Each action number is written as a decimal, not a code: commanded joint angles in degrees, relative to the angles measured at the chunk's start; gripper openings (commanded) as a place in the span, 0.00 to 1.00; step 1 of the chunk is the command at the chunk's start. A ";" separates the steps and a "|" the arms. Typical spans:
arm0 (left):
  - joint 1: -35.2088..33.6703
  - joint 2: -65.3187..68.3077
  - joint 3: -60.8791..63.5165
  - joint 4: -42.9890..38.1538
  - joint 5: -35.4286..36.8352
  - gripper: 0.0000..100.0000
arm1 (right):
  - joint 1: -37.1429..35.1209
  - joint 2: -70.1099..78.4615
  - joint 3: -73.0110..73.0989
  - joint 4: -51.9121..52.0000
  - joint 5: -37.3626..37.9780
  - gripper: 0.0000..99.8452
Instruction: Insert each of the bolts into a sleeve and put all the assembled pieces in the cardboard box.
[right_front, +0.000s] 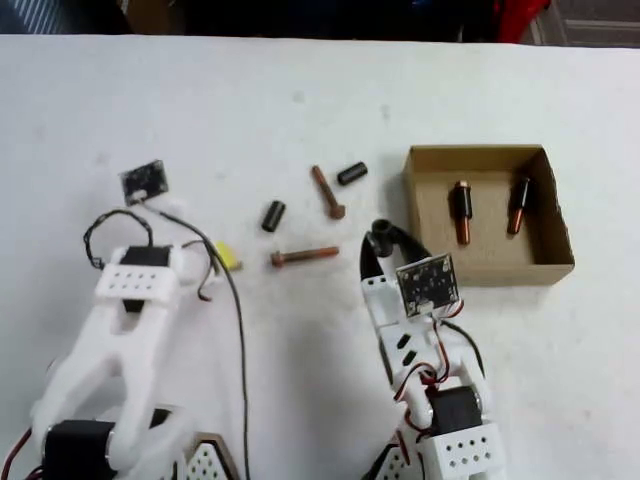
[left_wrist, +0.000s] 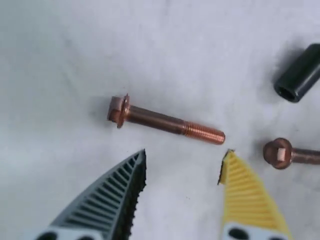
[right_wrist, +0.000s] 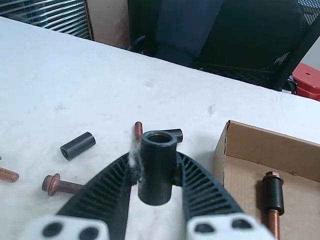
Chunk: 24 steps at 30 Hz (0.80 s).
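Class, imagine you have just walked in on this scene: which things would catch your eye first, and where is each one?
The right gripper is shut on a black sleeve, held upright beside the cardboard box, where two assembled pieces already lie. The left gripper hangs open over a loose copper bolt on the white table.
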 joint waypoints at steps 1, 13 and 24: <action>-1.36 -1.98 0.09 -3.08 0.70 0.25 | -0.04 -0.92 0.53 0.13 -0.18 0.02; -2.42 7.96 -2.73 -6.51 2.02 0.26 | -0.04 -0.92 0.53 0.13 -0.18 0.02; -3.82 19.47 -13.63 -1.41 4.40 0.26 | -0.04 -0.92 0.53 0.22 -0.18 0.02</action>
